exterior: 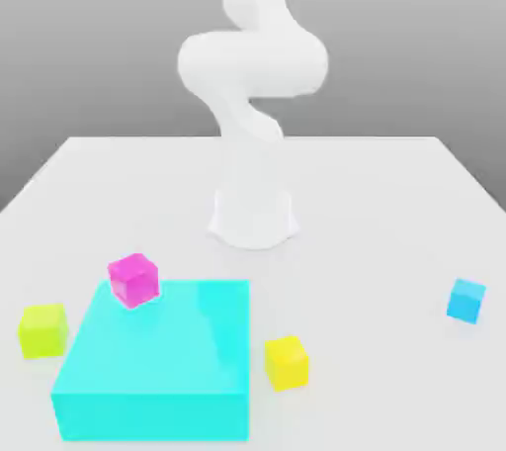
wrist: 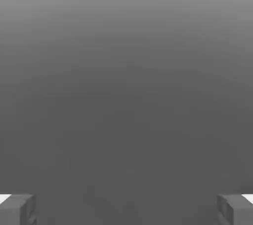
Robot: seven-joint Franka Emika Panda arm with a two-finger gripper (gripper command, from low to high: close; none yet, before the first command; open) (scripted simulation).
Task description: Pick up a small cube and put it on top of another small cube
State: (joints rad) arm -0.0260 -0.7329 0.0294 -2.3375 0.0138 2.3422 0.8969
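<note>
step in hand, by judgement: the very start, approach not yet begun. nothing lifted, nothing stacked.

gripper (wrist: 126,209) open, fingertips (wrist: 17,209) set wide at the two lower corners of the hand view, nothing but grey background between them; holding nothing.

arm (exterior: 252,93) upright over its base near the table's middle in the exterior view, well apart from all the cubes.

yellow cube (exterior: 287,361) resting on the white table (exterior: 395,222), toward the front of the exterior view, just beside the cyan block (exterior: 158,360) on that block's right in that view; whether touching it or only close, cannot tell.

magenta cube (exterior: 133,278) sitting at the back left corner of the cyan block in the exterior view; on the block's top or on the table just behind its edge, cannot tell for sure.

also on the table: lime cube (exterior: 43,330) beside the block at the exterior view's left, sky-blue cube (exterior: 465,301) well apart at the exterior view's right. neither wanted.

next move, judged: bring the open gripper over the yellow cube, square the fingers to its faces, descend and close. likely care needed on the side next to the cyan block, since one finger has to fit there. then carry across to the magenta cube and set down centred on it.
</note>
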